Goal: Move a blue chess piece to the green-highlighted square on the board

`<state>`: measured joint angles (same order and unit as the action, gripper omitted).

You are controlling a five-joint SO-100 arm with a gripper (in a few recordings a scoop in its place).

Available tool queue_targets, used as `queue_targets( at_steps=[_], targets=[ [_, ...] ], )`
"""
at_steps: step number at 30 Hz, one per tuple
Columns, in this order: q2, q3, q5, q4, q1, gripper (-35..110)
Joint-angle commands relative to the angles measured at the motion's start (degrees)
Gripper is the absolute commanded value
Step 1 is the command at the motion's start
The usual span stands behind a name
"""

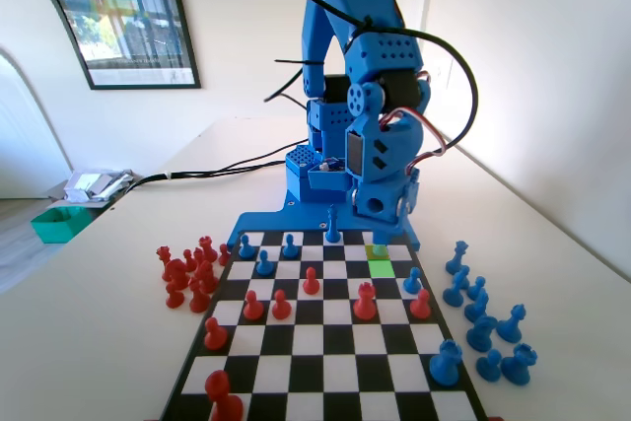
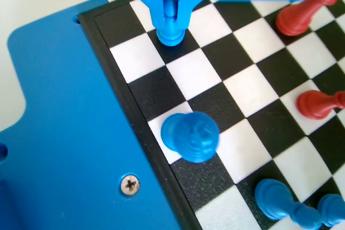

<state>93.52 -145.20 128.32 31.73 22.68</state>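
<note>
Fixed view: the blue arm stands at the far end of the board [image 1: 325, 342], which lies on a pale desk [image 1: 99, 342]. Its gripper [image 1: 380, 237] is lowered to the far rows, right of centre, just beyond the green-highlighted square [image 1: 381, 267]; a paler yellow-green square [image 1: 378, 251] adjoins that square on its far side and is partly covered by the gripper.

Wrist view: the two jaws hang from the top edge and are closed around the blue chess piece [image 2: 171, 22], a small pawn whose flared base rests on a black square in the second row from the board's dark border. The jaws hide the pawn's head. A taller blue piece [image 2: 190, 136] stands nearer the camera on a white edge square, apart from the gripper.

Fixed view: further blue pieces [image 1: 264, 263] occupy the far rows, while red pawns [image 1: 311, 281] stand across the middle ranks. A cluster of red pieces [image 1: 189, 271] sits on the desk left of the board, and a group of blue pieces [image 1: 483, 317] on the desk to its right.
</note>
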Motion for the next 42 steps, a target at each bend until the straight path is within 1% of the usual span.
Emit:
queue_targets(
  at_steps=[1, 6, 12, 16, 42],
  targets=[
    [1.6, -0.2, 0.4, 0.2, 0.6, 1],
    [2.8, 1.3, 0.1, 2.2, -0.4, 1],
    [3.9, 8.6, -2.9, 10.3, -1.4, 1],
    [3.8, 12.2, -4.8, 12.9, -1.8, 1],
    [-1.8, 9.2, -4.5, 3.6, -4.0, 1]
  ],
)
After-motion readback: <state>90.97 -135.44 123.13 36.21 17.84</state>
